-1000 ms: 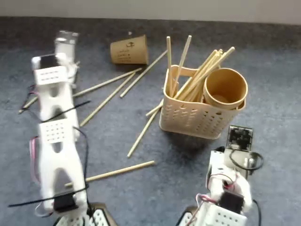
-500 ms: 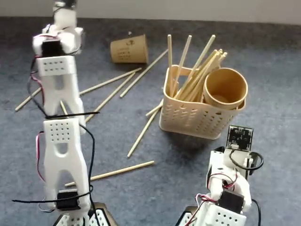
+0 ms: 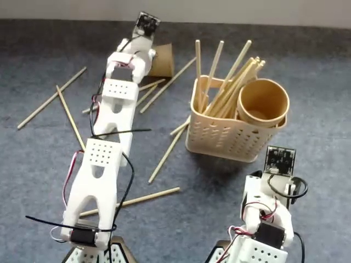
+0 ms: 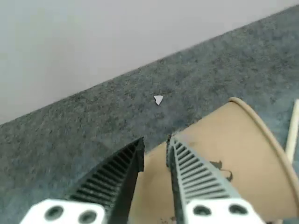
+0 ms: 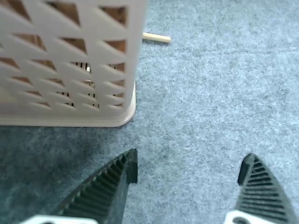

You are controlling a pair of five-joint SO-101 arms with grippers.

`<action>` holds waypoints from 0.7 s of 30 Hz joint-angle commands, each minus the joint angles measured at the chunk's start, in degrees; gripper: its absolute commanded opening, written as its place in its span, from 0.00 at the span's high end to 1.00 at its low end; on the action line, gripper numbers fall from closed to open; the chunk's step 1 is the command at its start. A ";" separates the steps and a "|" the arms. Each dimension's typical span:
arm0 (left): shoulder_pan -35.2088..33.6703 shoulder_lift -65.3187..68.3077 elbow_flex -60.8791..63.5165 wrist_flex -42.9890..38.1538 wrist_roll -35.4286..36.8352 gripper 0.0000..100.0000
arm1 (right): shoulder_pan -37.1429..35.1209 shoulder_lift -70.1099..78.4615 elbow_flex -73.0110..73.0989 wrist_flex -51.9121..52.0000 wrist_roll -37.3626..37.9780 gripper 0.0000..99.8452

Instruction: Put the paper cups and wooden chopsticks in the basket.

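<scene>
The left gripper [image 4: 155, 145] has swung over to the paper cup [image 4: 243, 149] lying at 12 o'clock, fingers [image 4: 194, 173] a little apart, ready to grab. The right gripper [image 5: 187, 173] sits spread wide beside the basket [image 5: 70, 65].

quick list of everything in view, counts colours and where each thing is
lying paper cup: 1, brown, on its side on the carpet at the far end
cups in the basket: 2, nested, tan, mouth up
basket: 1, cream, perforated, upright mid-carpet
chopsticks in the basket: a bundle, count unclear, pale wood, leaning beside those cups
loose chopsticks: about seven, pale wood, scattered on the carpet, some partly under the left arm
carpet: grey-blue, under everything
wall: pale, along the far edge
left gripper: black fingers, narrowly open, at the lying paper cup
right gripper: black fingers, wide open, over carpet beside the basket
</scene>
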 commanded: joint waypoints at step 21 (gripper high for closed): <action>-11.38 -36.18 -0.84 42.20 -0.44 0.86 | -0.40 -0.31 5.76 -2.95 0.88 0.66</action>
